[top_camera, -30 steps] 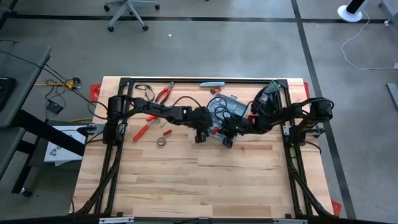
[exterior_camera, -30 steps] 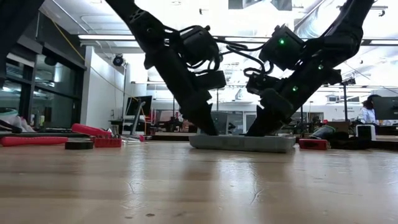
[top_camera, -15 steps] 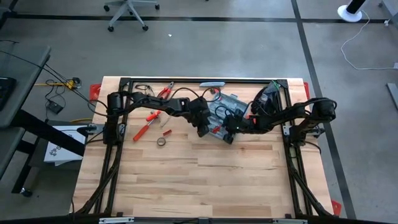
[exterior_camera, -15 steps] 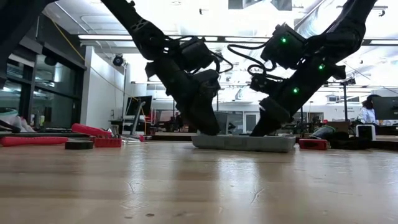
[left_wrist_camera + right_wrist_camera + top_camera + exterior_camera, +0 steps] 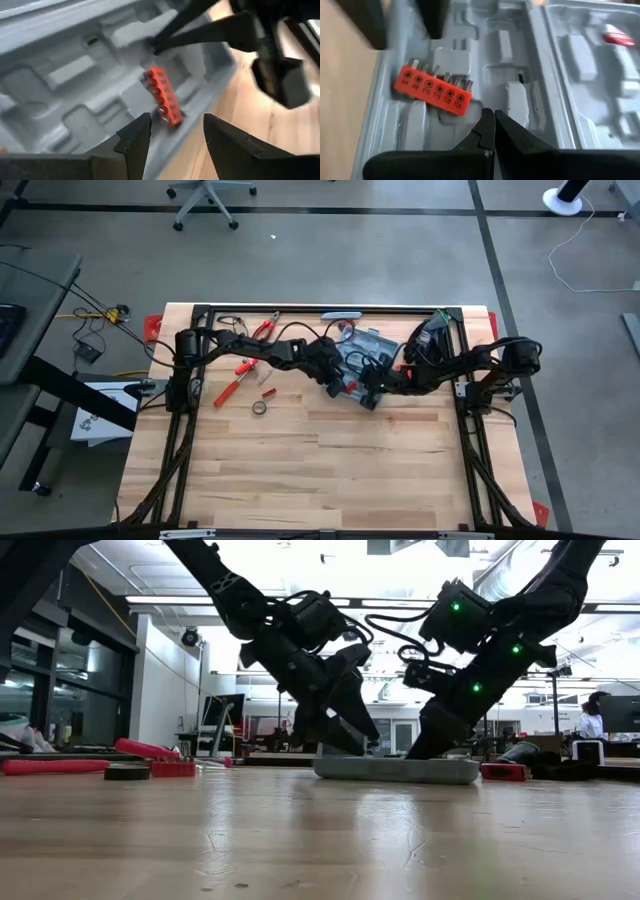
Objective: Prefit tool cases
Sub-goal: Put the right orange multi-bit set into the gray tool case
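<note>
The grey-blue tool case (image 5: 366, 346) lies open and flat on the table's far middle, its moulded grey inside up (image 5: 60, 75) (image 5: 580, 65). A red bit holder (image 5: 162, 97) (image 5: 432, 92) lies in a slot near the case's near edge (image 5: 400, 770). My left gripper (image 5: 337, 387) (image 5: 172, 135) hangs open just above the holder's end, one finger on each side, touching nothing. My right gripper (image 5: 372, 392) (image 5: 490, 117) is shut, its tips down on the case's inside beside the holder. My right gripper stands with its shut fingertips (image 5: 155, 47) on the case's moulded inside (image 5: 517, 102), a little beyond the red bit holder. The fingers come slanting down from the table's right (image 5: 425, 735). The case lies flat on the table under them.
Loose red-handled tools (image 5: 228, 388), pliers (image 5: 262, 330) and a small tape roll (image 5: 259, 408) lie left of the case. A red piece (image 5: 617, 37) sits in the case's other half. The near half of the wooden table (image 5: 320, 470) is bare.
My left gripper has opened partway and has gone a little up and toward the table's far right, over the case. My right gripper has stayed shut on the case.
</note>
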Tool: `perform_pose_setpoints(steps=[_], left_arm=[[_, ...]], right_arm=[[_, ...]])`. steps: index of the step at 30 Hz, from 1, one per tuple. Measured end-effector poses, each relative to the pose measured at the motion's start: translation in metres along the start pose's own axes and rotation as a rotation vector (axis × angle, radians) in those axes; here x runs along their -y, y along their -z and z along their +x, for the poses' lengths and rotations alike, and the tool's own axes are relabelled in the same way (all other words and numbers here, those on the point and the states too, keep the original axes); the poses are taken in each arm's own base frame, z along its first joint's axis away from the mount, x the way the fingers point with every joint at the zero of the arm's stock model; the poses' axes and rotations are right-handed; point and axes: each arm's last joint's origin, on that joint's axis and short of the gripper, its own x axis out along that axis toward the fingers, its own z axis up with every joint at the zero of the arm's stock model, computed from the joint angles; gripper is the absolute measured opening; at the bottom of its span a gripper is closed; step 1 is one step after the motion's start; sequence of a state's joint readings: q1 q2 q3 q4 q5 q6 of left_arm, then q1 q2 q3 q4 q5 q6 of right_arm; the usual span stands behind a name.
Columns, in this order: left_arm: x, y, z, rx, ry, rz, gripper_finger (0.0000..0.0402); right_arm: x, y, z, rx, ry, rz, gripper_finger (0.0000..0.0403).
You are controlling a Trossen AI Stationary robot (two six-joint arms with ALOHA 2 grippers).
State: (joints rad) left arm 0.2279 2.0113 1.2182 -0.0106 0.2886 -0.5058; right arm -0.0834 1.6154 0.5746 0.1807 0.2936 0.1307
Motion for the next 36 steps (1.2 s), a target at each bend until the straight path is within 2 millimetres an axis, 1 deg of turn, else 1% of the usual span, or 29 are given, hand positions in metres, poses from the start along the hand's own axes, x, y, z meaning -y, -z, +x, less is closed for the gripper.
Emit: perform_pose_setpoints(steps=[5,8,12,18,20,31,36], left_arm=[[0.0,0.004,0.002,-0.013,-0.026,-0.021,0.0176],[0.001,0.008,0.008,-0.03,-0.033,-0.043,0.0176],[0.003,0.016,0.016,-0.072,-0.002,-0.042,0.0176],[0.009,0.02,0.021,-0.077,0.016,-0.015,0.0176],[0.009,0.02,0.021,-0.074,0.018,-0.012,0.0176],[0.011,0.019,0.022,-0.028,-0.021,0.007,0.0176],[0.012,0.019,0.023,-0.004,-0.055,0.02,0.0176]], right_arm=[[-0.003,-0.001,0.0,-0.005,-0.112,-0.008,0.0],[-0.003,-0.001,0.0,-0.006,-0.128,-0.006,0.0],[-0.003,-0.001,0.0,-0.007,-0.133,0.0,0.0],[-0.007,-0.004,-0.005,0.016,-0.195,0.003,0.0],[-0.008,-0.002,-0.006,-0.006,-0.224,0.008,0.0],[-0.033,0.004,-0.015,-0.032,-0.275,0.014,0.0],[-0.038,0.0,-0.027,0.004,-0.25,0.023,0.0]])
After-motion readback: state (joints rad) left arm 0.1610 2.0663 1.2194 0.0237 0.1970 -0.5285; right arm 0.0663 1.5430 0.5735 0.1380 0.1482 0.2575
